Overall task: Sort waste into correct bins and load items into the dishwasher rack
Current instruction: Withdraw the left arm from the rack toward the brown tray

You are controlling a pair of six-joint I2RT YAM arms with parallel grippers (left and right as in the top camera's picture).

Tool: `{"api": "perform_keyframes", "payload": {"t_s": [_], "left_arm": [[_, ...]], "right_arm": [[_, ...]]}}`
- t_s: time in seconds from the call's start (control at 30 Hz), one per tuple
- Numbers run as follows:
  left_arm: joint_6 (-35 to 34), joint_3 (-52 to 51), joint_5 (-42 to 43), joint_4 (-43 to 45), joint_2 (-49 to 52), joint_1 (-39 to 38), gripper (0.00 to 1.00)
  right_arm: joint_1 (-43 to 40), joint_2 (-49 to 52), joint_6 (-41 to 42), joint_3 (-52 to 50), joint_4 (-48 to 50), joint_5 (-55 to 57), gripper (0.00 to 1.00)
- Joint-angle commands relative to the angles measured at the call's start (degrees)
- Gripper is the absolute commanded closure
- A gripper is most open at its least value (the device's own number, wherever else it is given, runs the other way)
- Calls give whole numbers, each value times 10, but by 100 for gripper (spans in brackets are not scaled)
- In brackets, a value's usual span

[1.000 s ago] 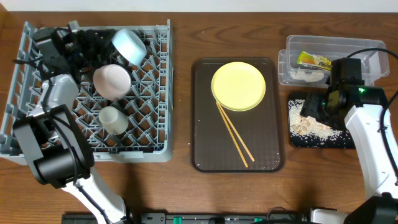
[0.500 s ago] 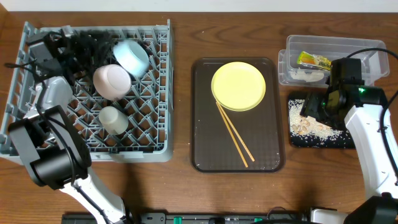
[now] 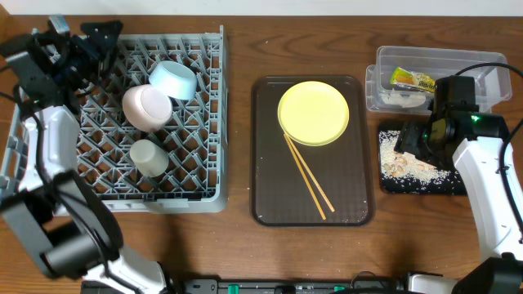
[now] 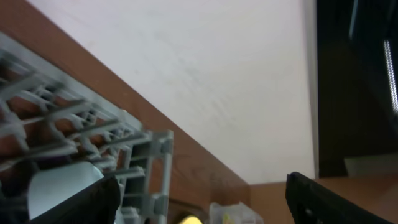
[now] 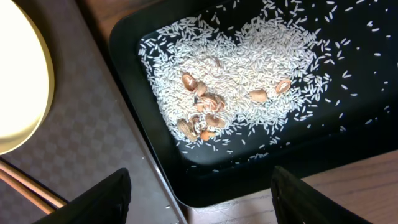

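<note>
No readable text anywhere.
The snack wrapper (image 3: 412,79) in the clear tub (image 3: 384,57) carries printing, but it is too small to make out.

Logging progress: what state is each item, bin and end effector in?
light blue bowl: in rack, tilted
white bowl: in rack
small white cup: in rack
yellow plate: flat on brown tray
chopsticks: on brown tray
clear tub: holds wrapper, tissue
black tray: holds rice scraps
left end effector: open, empty
right end effector: open, empty
</note>
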Motion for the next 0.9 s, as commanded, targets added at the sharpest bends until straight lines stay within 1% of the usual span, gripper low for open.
{"api": "perform_keyframes", "payload": {"t_s": [0.0,0.1,0.2,0.23,0.3,0.47,0.6,0.7,0.73,0.87], "left_arm": [[75,5,-4,-50,-45,-28,13],[166,5,-68,-165,-78,-70,12],[254,5,-183,-275,-100,-131,9],[274,5,-216,-299,-104,-152,8],[307,5,-280,-337,-108,-203,8],[334,5,-377,-364,-108,-320,7],[335,5,-443,-386,-107,-418,7],[327,3,-446,-410,-102,-478,7],[299,2,-446,-419,-99,-496,7],[108,-9,-446,-468,-82,-549,7]], "right_arm": [[-6,-7,-7,9,1,4,27],[-6,-7,-7,9,1,4,26],[-6,-7,-7,9,3,4,23],[-6,-7,-7,9,3,4,23],[-6,-7,-7,9,3,4,22],[-6,-7,-7,9,2,4,21],[-6,-7,-7,9,3,4,20],[-6,-7,-7,9,2,4,19],[-6,-7,-7,9,2,4,19],[-6,-7,-7,9,3,4,19]]}}
